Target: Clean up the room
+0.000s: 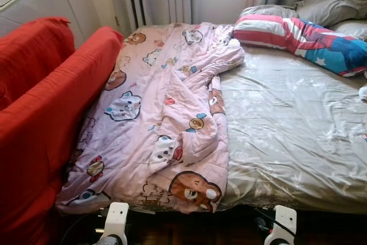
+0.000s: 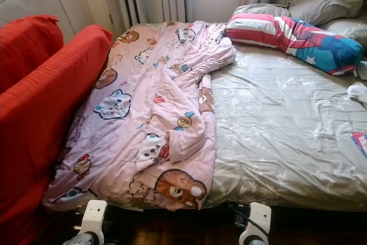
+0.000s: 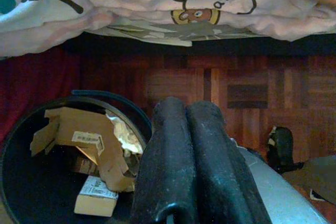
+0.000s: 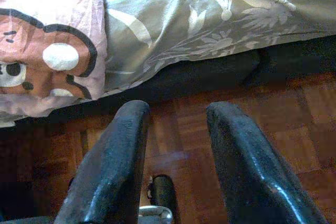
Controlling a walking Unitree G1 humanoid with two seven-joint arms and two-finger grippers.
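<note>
At far left we see a red sofa (image 1: 40, 113) pressed against the bed's side. Next to it a pink quilt (image 1: 155, 119) printed with cartoon animals lies rumpled along the left half of the bed (image 1: 287, 136), its lower edge hanging over the foot.

Our left gripper (image 3: 191, 166) hangs low at the foot of the bed, its two black fingers (image 3: 168, 156) pressed together with nothing between them. Just beside those fingers sits a dark bin (image 3: 31, 182) holding torn cardboard (image 3: 84, 140), a small box and crumpled paper. Beyond the fingertips lies the wooden floor (image 3: 252, 93), and past that the quilt's hem.

Our right gripper (image 4: 176, 145) also hangs over the floor, its fingers (image 4: 113, 161) parted and empty. Ahead of them the grey leaf-print sheet drapes over the bed's edge, with the quilt's bear corner beyond the one finger.

Farther right, the sheet lies bare and wrinkled. At the head of the bed a striped red, white and blue pillow (image 1: 304, 38) lies against grey pillows (image 1: 332, 4), well away from both grippers.
</note>
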